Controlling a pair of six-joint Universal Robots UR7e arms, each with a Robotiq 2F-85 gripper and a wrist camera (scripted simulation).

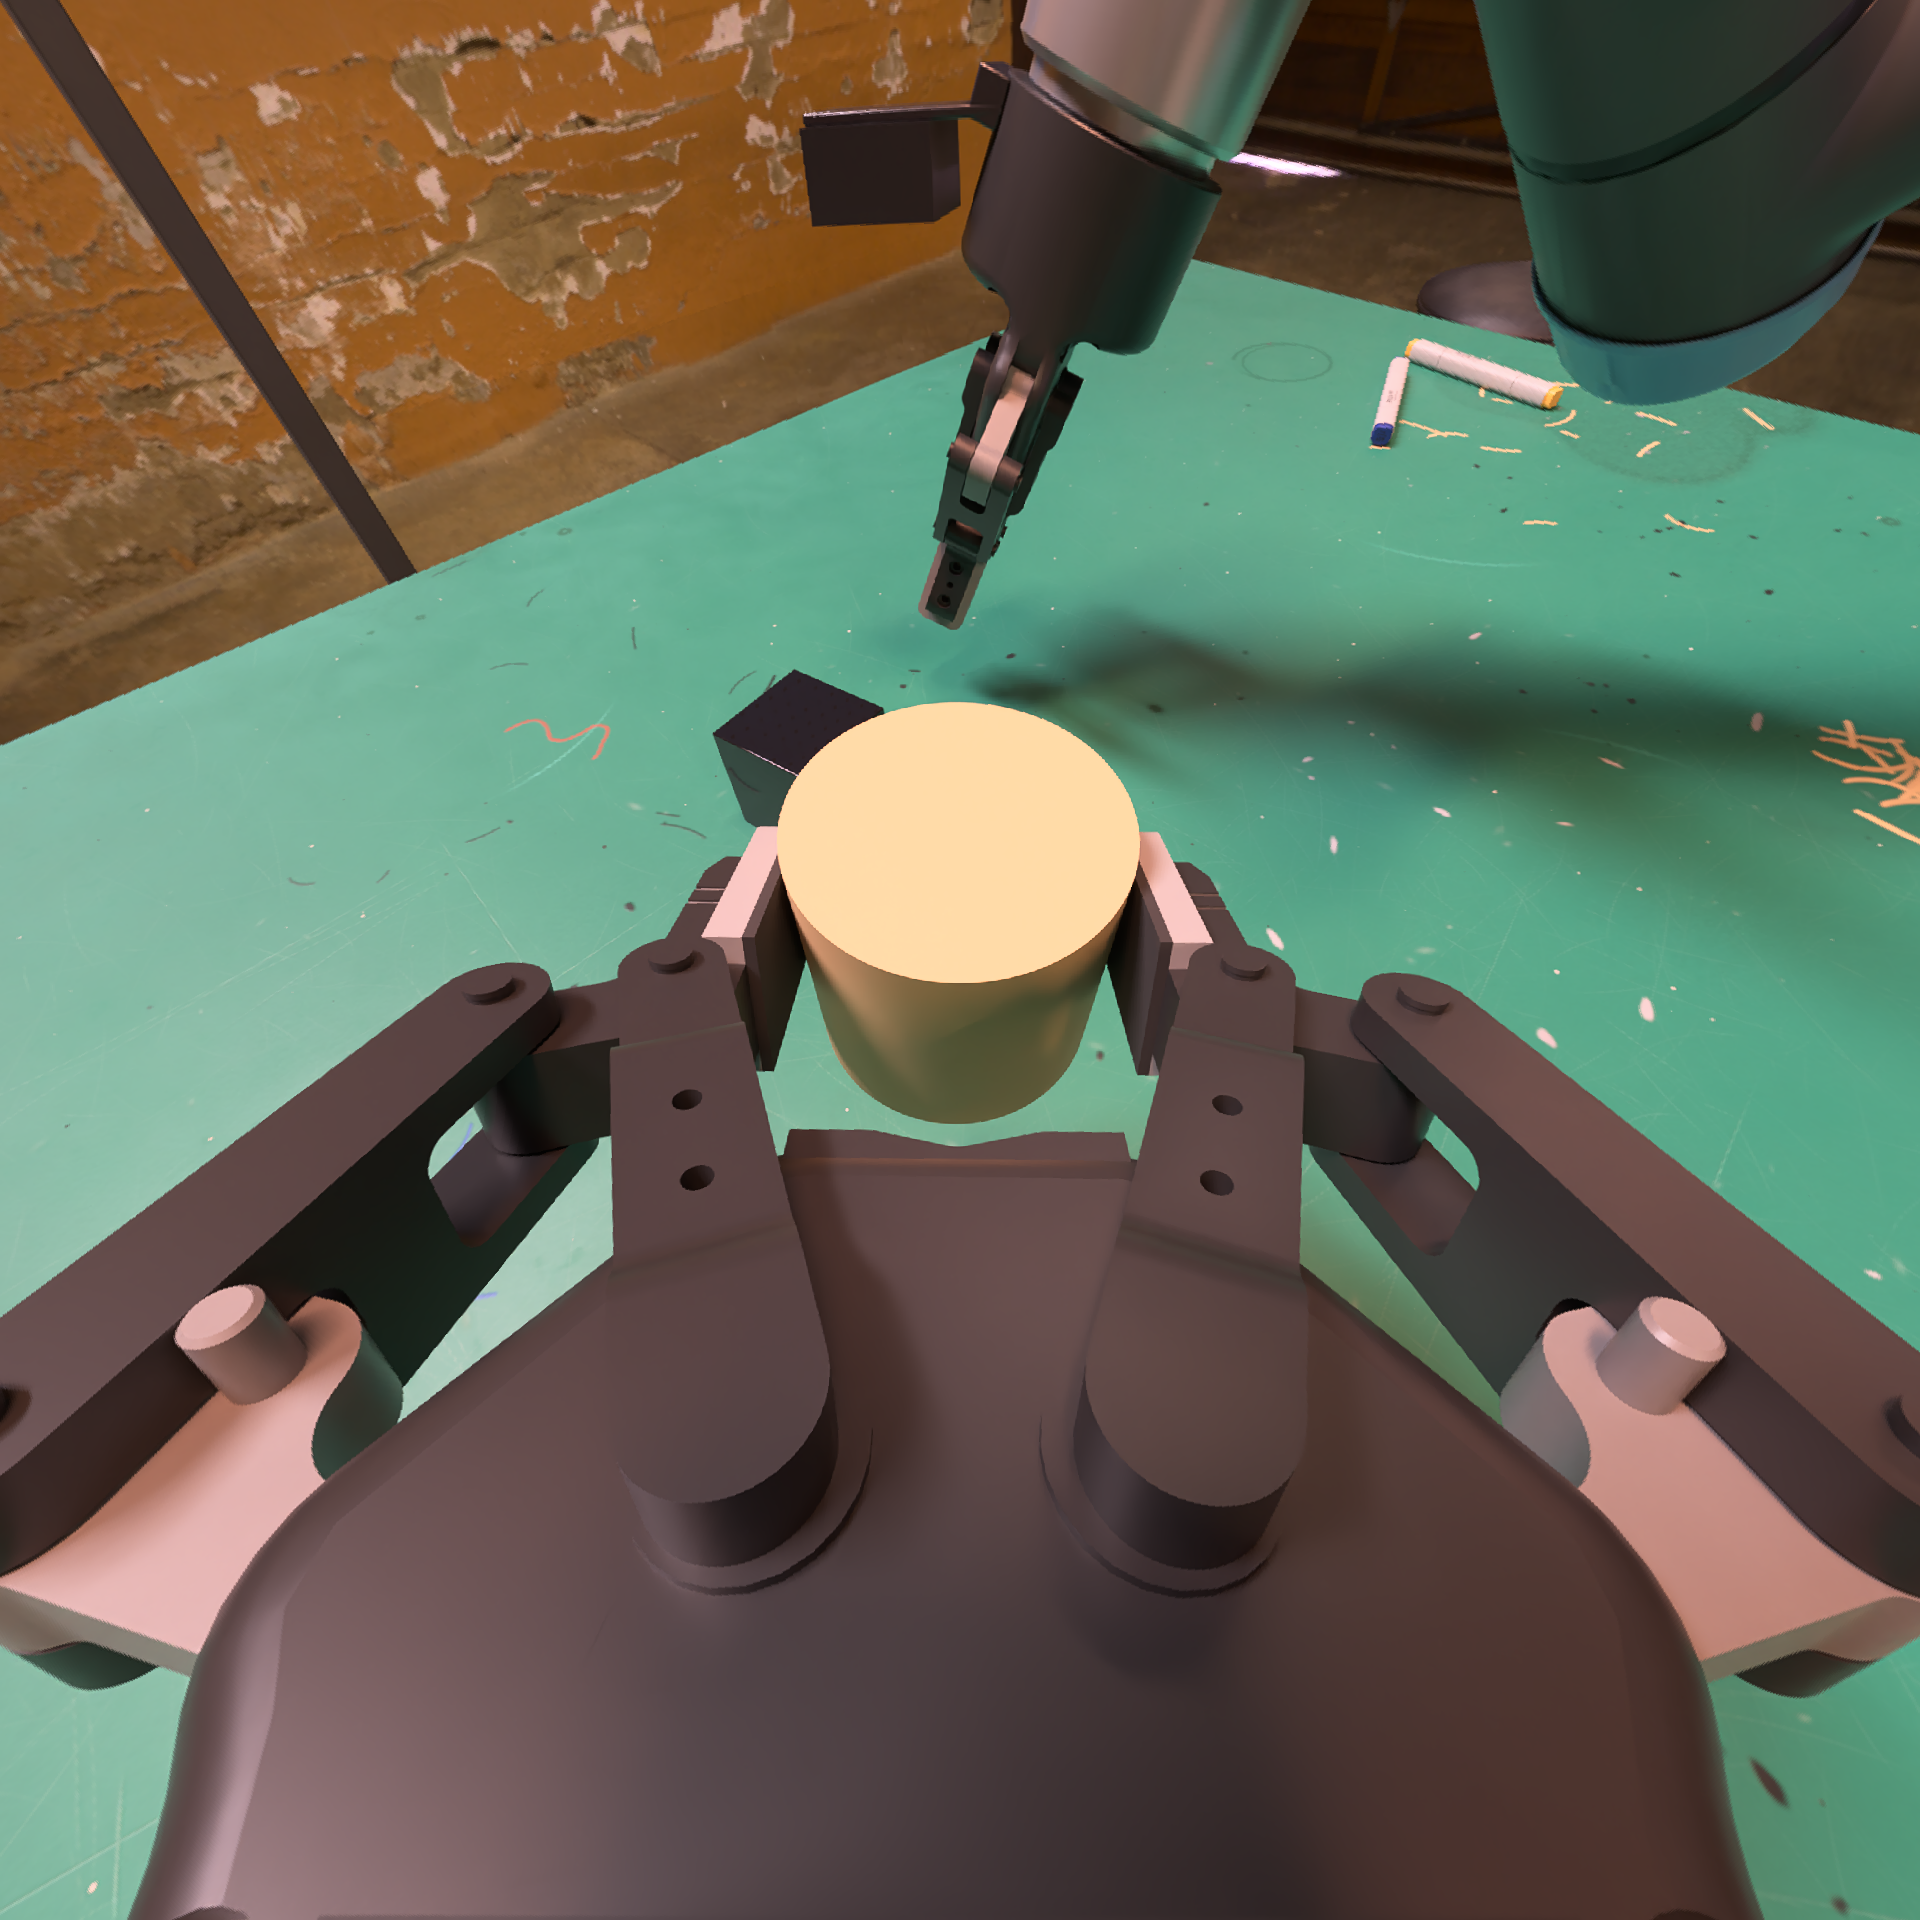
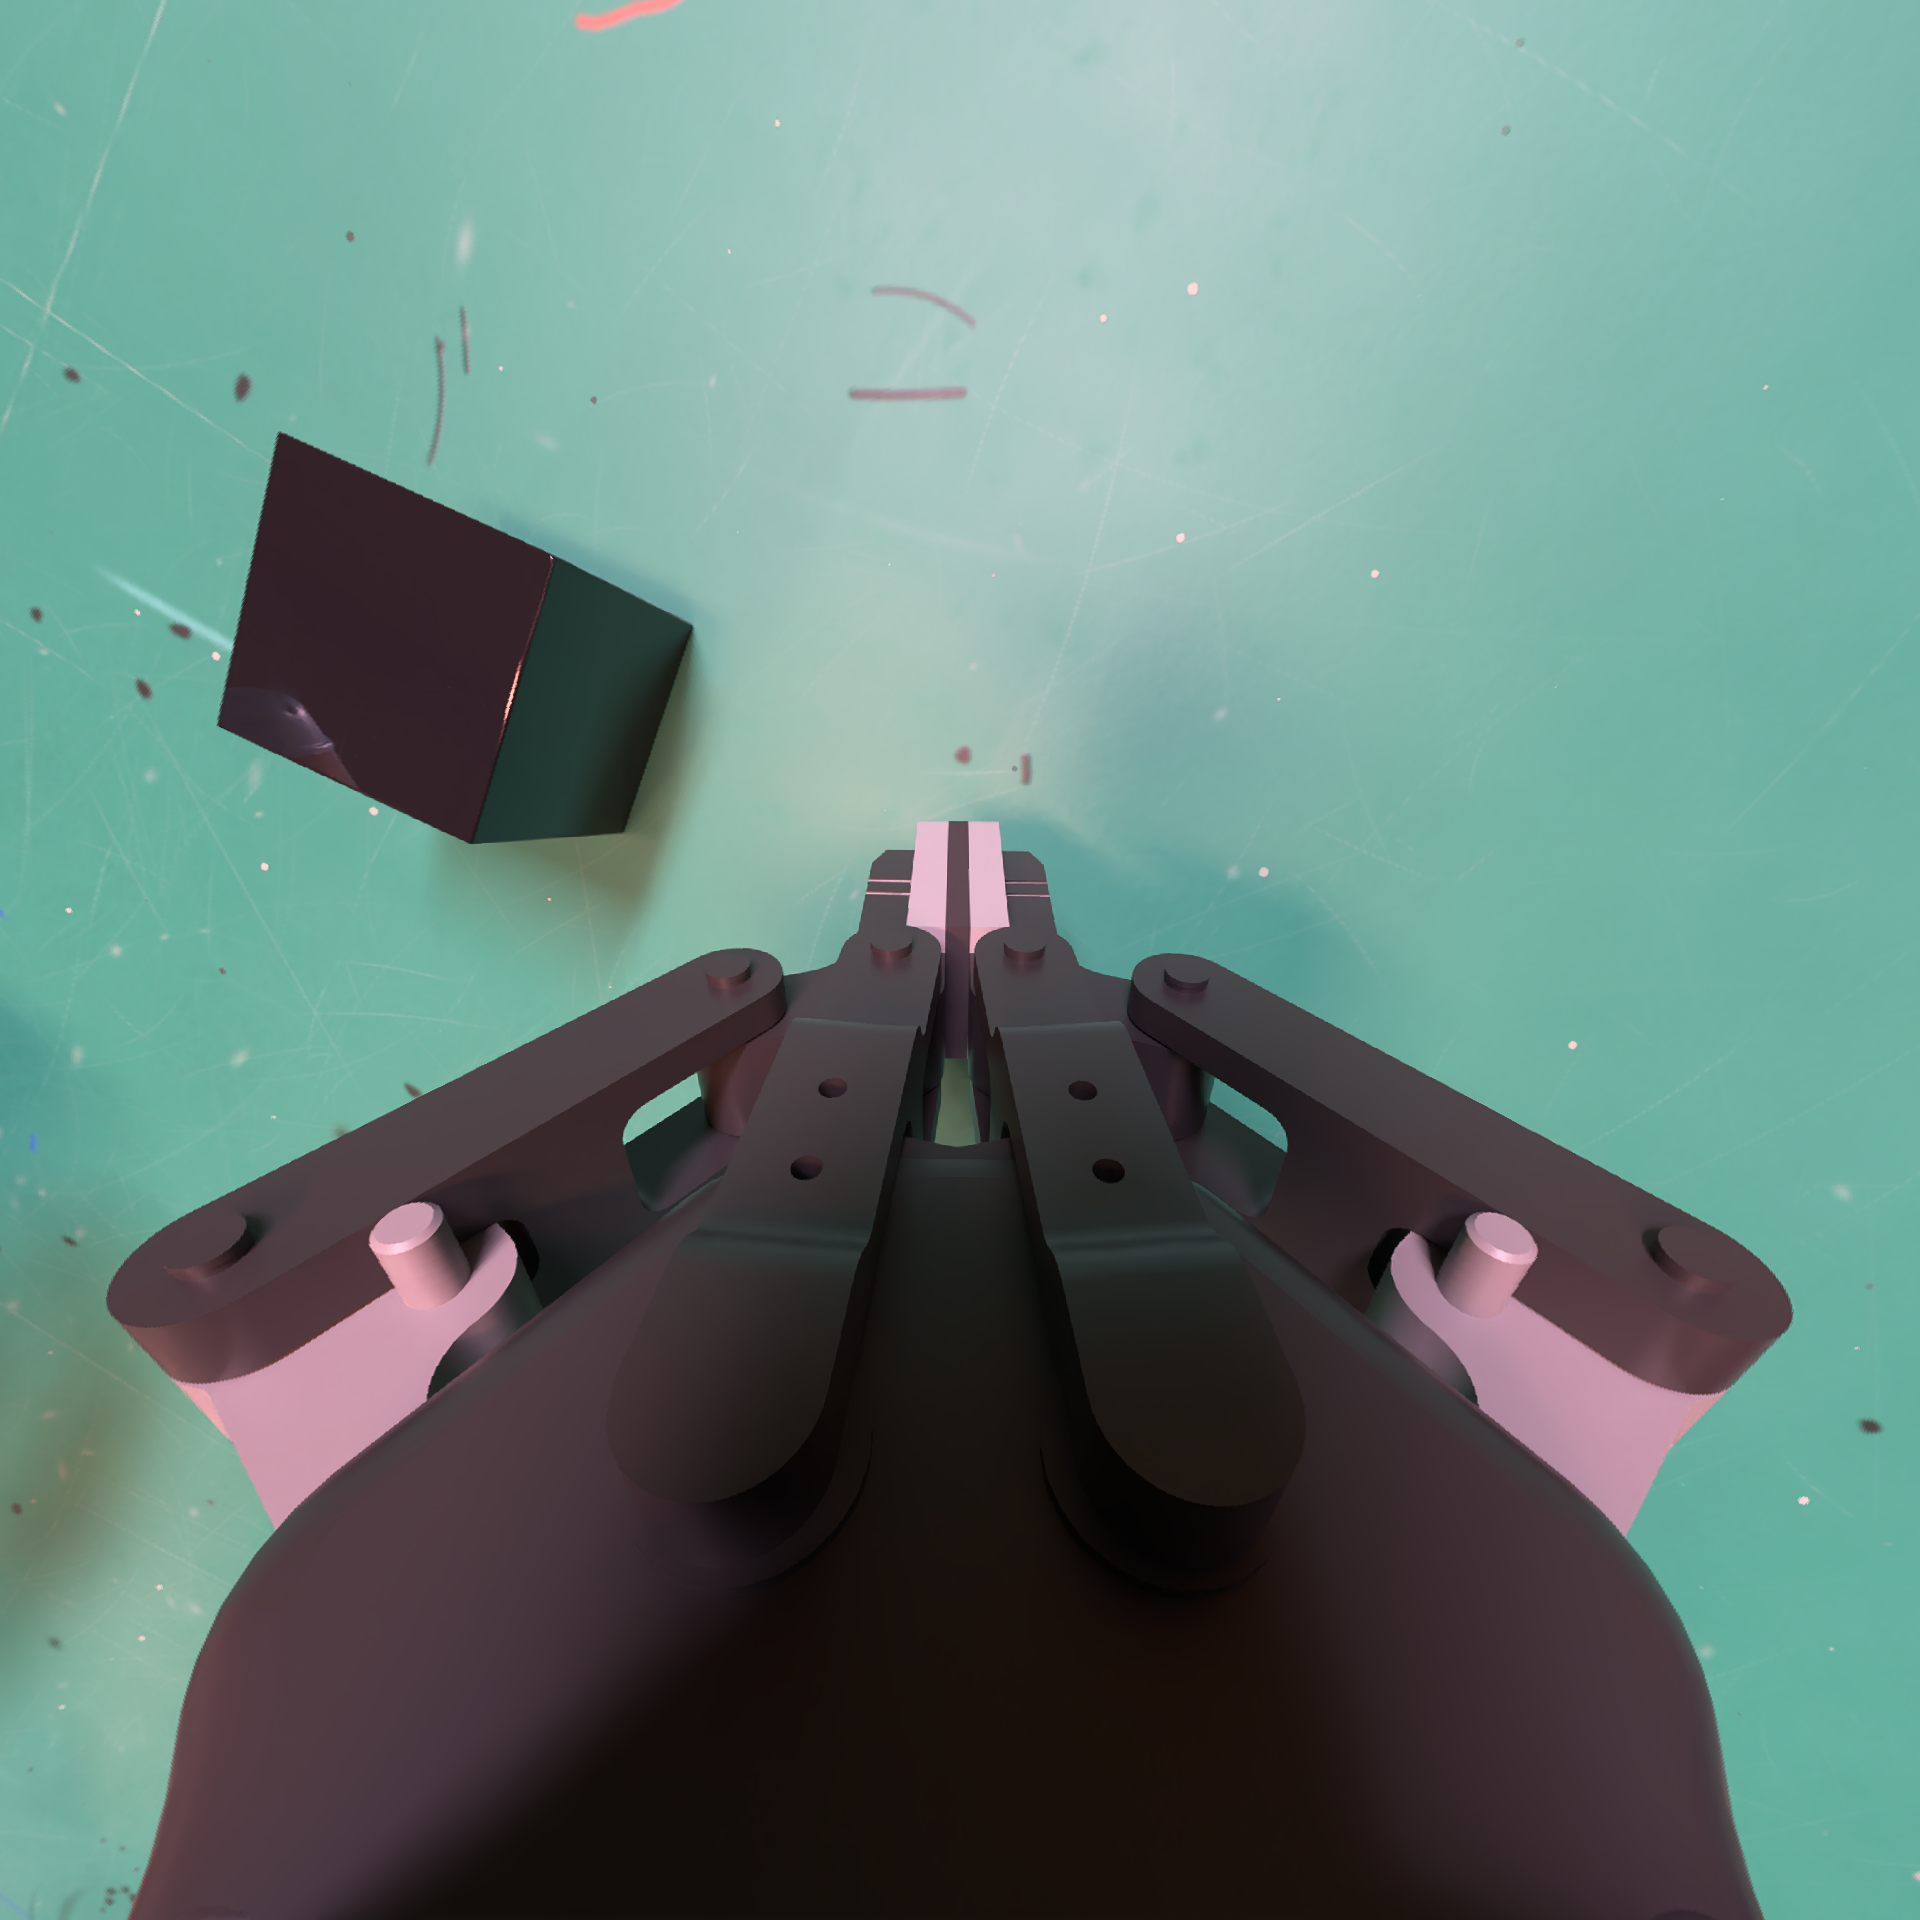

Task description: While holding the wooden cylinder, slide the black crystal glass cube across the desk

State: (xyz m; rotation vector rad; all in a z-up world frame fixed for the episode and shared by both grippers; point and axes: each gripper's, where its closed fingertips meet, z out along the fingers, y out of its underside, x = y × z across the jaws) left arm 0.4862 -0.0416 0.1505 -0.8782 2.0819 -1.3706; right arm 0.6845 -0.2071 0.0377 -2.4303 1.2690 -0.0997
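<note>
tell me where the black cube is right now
The black cube rests on the green desk, left of the shut right hand in the right wrist view, untouched.

One cylinder (image 1: 956,883), one cube (image 2: 436,644), two markers (image 1: 1484,374).

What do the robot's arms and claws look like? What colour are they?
Each claw, the left gripper and the right gripper, is dark grey with bar-shaped links, round pins and small screw holes. The fingertip pads are pale grey. The right arm has a silvery tube, a teal shell and a small dark box at its wrist. No cables show.
</note>
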